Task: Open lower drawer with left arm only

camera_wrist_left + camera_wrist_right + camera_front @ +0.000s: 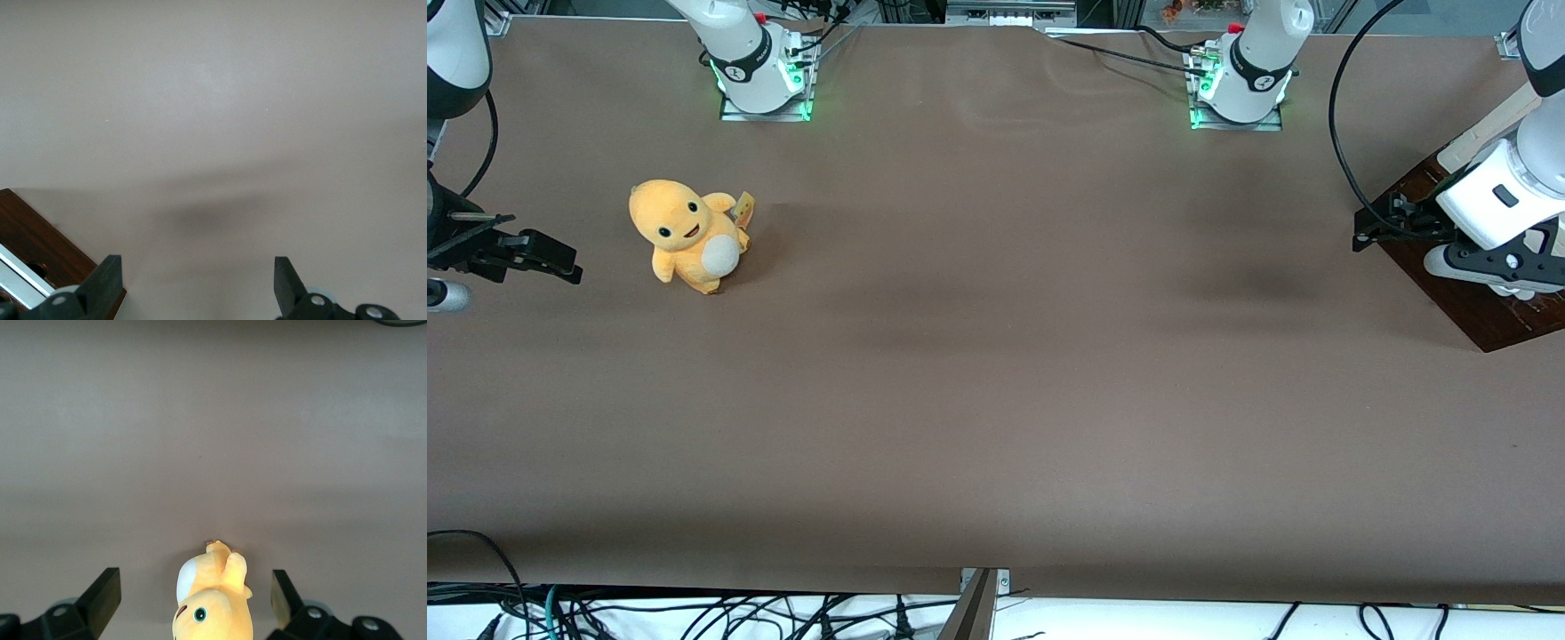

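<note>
A dark brown wooden drawer unit (1480,311) stands at the working arm's end of the table, mostly covered by the white left arm (1507,191). The black left gripper (1369,229) hangs over the unit's edge that faces the table's middle, pointing down. In the left wrist view the gripper (197,287) is open and empty over the brown table cloth. One fingertip (107,277) sits beside a dark brown front (40,247) with a white-silver bar handle (20,280). I cannot tell which drawer this front belongs to.
A yellow plush toy (685,233) sits toward the parked arm's end of the table; it also shows in the right wrist view (213,600). Two arm bases (760,76) (1240,84) stand farthest from the camera. Cables lie below the table's near edge (783,613).
</note>
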